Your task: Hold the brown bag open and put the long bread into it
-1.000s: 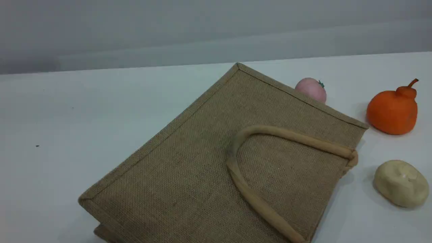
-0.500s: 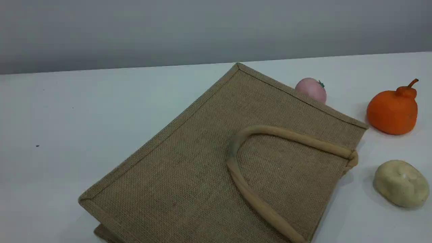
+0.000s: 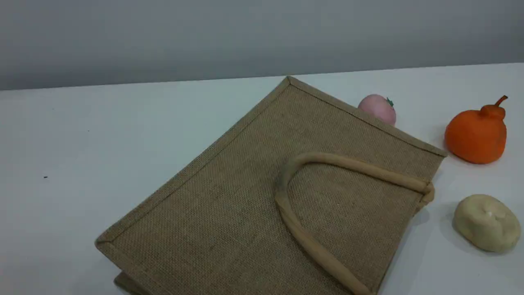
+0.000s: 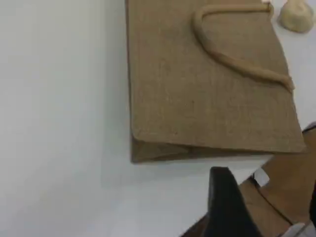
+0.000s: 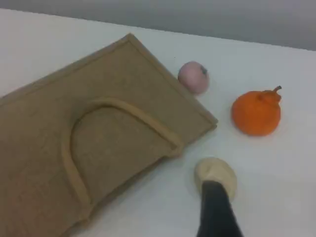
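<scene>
Jute-brown, the brown bag (image 3: 262,196) lies flat and closed on the white table (image 3: 82,143), with one rope handle (image 3: 303,233) looped across its upper face. You will not find the long bread in any view. Neither arm enters the scene view.

In the left wrist view, one dark fingertip of the left gripper (image 4: 224,207) hangs above the table's near edge, just short of the bag's folded bottom edge (image 4: 197,150) and clear of it. In the right wrist view, one dark fingertip of the right gripper (image 5: 215,210) hovers well above the table, overlapping the pale beige lump (image 5: 216,174), beside the bag's mouth end.

Each camera shows a single fingertip only, so you cannot tell how wide either pair of jaws stands. Neither gripper holds anything.

A pink ball (image 3: 377,108) sits against the bag's far edge; an orange fruit (image 3: 476,133) stands right of it.
</scene>
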